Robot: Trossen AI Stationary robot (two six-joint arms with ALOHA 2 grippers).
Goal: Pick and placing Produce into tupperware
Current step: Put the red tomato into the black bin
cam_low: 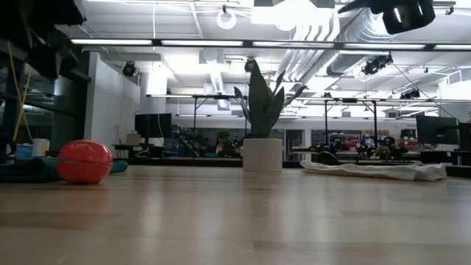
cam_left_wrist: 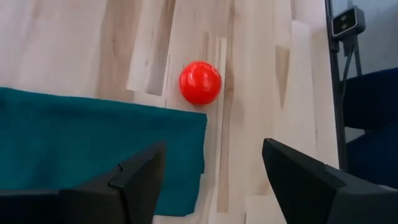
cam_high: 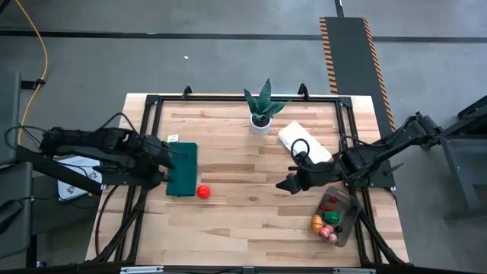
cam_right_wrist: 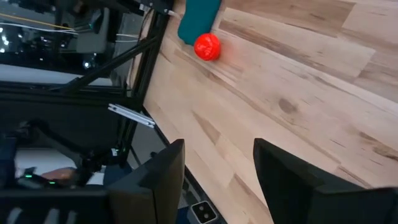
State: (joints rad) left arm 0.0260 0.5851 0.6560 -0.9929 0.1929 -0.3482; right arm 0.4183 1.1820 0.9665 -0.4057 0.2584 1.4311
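Pale wooden table (cam_high: 243,205) carries one red ball (cam_high: 203,192) beside the green mat (cam_high: 183,169); more produce (cam_high: 327,217) fills the tupperware (cam_high: 346,221). Left gripper (cam_high: 171,158) over the mat and right gripper (cam_high: 293,181) both stand parted, empty.

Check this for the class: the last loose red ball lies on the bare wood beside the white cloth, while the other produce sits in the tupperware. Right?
Not quite. The red ball lies beside the green mat, not the white cloth, as the high view shows. It is on bare wood, and the other produce does sit in the tupperware.
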